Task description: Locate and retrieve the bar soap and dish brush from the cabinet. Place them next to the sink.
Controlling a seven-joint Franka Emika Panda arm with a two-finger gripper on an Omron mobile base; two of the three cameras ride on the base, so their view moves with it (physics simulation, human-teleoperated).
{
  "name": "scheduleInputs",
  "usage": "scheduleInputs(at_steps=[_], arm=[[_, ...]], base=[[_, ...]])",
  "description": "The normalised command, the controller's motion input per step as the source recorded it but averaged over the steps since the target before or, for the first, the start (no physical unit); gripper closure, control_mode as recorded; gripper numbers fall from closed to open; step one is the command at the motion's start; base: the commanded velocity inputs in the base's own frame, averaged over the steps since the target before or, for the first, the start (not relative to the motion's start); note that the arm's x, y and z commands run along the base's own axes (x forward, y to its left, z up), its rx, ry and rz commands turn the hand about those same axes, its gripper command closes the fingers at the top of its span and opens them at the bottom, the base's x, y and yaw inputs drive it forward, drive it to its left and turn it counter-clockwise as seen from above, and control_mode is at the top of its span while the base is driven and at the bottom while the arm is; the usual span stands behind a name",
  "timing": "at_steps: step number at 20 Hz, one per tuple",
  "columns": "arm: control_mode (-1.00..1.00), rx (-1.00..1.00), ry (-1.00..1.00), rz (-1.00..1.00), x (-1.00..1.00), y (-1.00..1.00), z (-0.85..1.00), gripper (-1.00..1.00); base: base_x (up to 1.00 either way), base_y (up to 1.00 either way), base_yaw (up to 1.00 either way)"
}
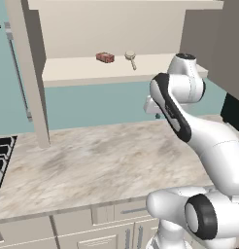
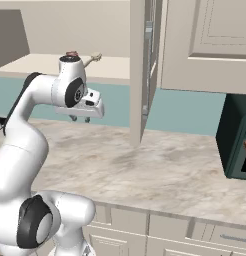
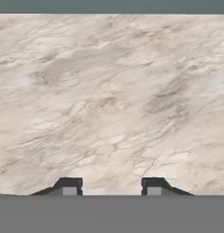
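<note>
A: Nearest to us are the lower cabinets (image 1: 111, 221) under the front edge of the worktop (image 1: 92, 160), with their cream panelled fronts and drawers. Above them we see the marbled beige worktop running back to the teal wall (image 1: 92, 104).

B: And our gripper (image 2: 80, 119)? We see it hanging above the worktop, pointing down, well short of the back edge. In the hand view the two fingertips (image 3: 68, 185) stand apart with bare marble between them, so we call the jaws spread and holding nothing.

A: Agreed. At the left edge of the worktop in the left base view we see the black stovetop (image 1: 2, 158). At the right edge in the right base view stands a dark green appliance (image 2: 237, 137).

B: Farther back and higher is the cabinet (image 1: 116, 68), its doors swung open; one open door (image 1: 31, 73) comes down toward the worktop's back left part.

A: On the cabinet's pale shelf we see the bar soap (image 1: 105, 57), a small reddish-brown block, lying near the middle of the shelf, set back from its front edge.

B: Just beside it to the right, apart from it, lies the dish brush (image 1: 131, 58), round head toward the back and its thin handle pointing toward the shelf's front edge. In the right base view the arm's wrist covers most of the soap, and we see the brush (image 2: 93, 58) poking out beside it.
</note>
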Motion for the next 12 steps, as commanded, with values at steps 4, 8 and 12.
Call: scheduleInputs(at_steps=[4, 8, 12], arm=[[-1.00, 0.00, -0.06, -0.04, -0.13, 0.12, 0.00, -1.00], [-1.00, 0.00, -0.23, -0.02, -0.36, 0.23, 0.21, -1.00], [-1.00, 0.01, -0.36, -0.07, -0.45, 0.24, 0.40, -1.00]], base=[[0.00, 0.00, 0.00], [0.00, 0.00, 0.00], [0.00, 0.00, 0.00]])
